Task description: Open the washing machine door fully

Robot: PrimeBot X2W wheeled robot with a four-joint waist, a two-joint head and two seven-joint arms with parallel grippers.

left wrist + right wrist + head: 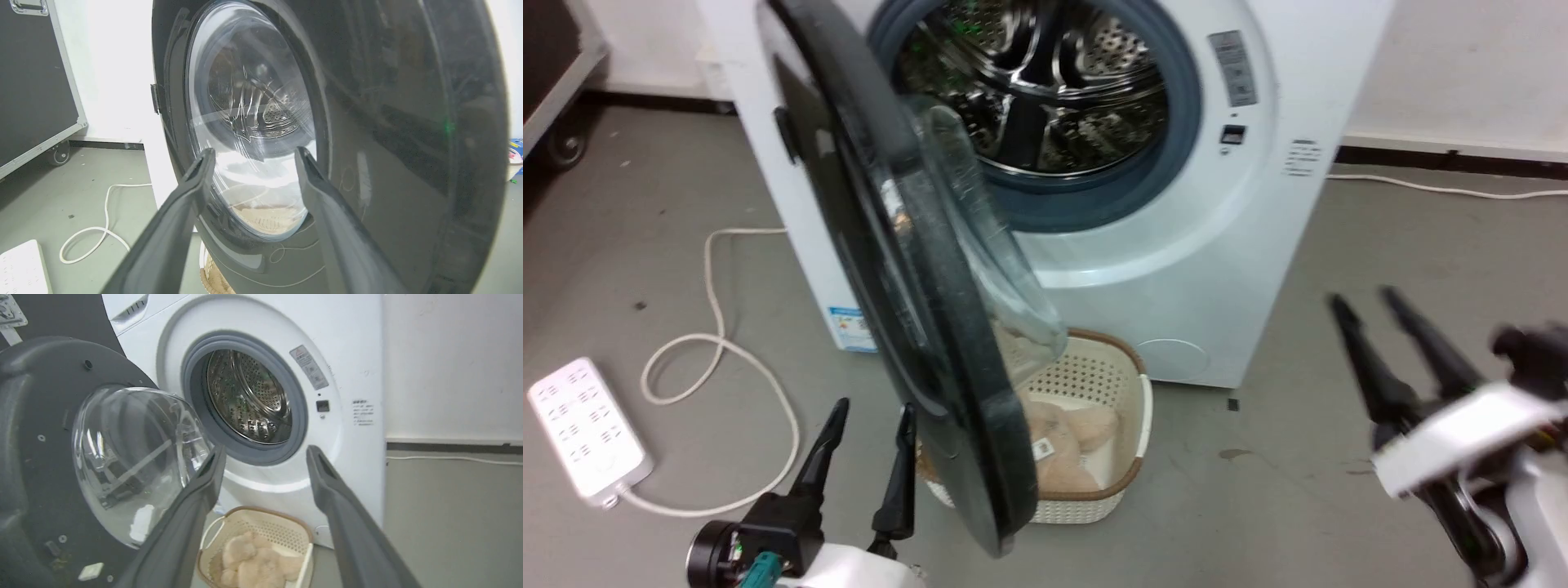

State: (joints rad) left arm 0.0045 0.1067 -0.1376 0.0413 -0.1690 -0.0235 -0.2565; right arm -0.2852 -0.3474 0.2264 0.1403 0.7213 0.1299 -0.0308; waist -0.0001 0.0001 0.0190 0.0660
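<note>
Now the washing machine door (874, 229) stands about half open from the washing machine (1176, 269), hinged at the head view's left, its free edge towards us above the basket (1131, 457). Our left gripper (872, 407) sits just beside the glossy outer face, jaws spread and empty. Our right gripper (1362, 296) hangs well apart to the right, jaws likewise parted on nothing. We judge the door rigid, fairly heavy and free on its hinge (the gloss looks slippery, the glass bowl no place to pinch). We would take the thick rim at the free edge, farthest from the hinge.
</note>
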